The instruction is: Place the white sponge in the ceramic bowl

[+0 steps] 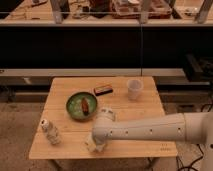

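Observation:
The ceramic bowl point(75, 102) is green with a dark rim and stands left of the table's centre, with a brown object point(85, 106) lying in it. My white arm reaches in from the right. My gripper point(94, 146) points down at the table's front edge, below and right of the bowl. A pale shape point(89, 146) shows at the gripper's tip; I cannot tell whether it is the white sponge or part of the gripper. No other off-white pad shows on the table.
A dark block with an orange-brown edge point(103, 90) lies behind the bowl. A white cup point(134, 89) stands at the back right. A small pale bottle point(50, 133) lies at the front left. The wooden table point(145, 117) stands before dark shelving.

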`<state>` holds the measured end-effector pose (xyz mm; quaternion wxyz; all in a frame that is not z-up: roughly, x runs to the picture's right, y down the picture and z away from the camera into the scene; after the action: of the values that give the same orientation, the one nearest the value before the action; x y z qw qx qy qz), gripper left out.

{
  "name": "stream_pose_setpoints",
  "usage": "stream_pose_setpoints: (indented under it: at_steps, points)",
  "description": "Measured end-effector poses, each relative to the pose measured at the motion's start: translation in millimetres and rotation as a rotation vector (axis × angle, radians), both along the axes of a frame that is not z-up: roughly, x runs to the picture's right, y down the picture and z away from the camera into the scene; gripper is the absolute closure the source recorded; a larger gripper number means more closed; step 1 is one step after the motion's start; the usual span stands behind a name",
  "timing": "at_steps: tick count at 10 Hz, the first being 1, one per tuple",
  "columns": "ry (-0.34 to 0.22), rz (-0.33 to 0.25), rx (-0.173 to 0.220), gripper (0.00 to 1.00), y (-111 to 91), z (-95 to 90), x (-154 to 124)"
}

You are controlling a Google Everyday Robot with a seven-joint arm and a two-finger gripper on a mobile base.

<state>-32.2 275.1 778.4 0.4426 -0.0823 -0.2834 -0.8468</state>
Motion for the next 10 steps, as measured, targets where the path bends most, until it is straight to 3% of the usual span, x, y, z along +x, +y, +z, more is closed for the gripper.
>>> stream_pose_setpoints:
  at_steps: [3,7,10]
  points:
    - [-0.024,0.015,-0.032,0.22,14,0.6,-11]
    - [-0.041,0.023,-0.057,0.55,21,1.4,-14]
    - [-0.045,0.044,-0.06,0.57,14,1.2,-13]
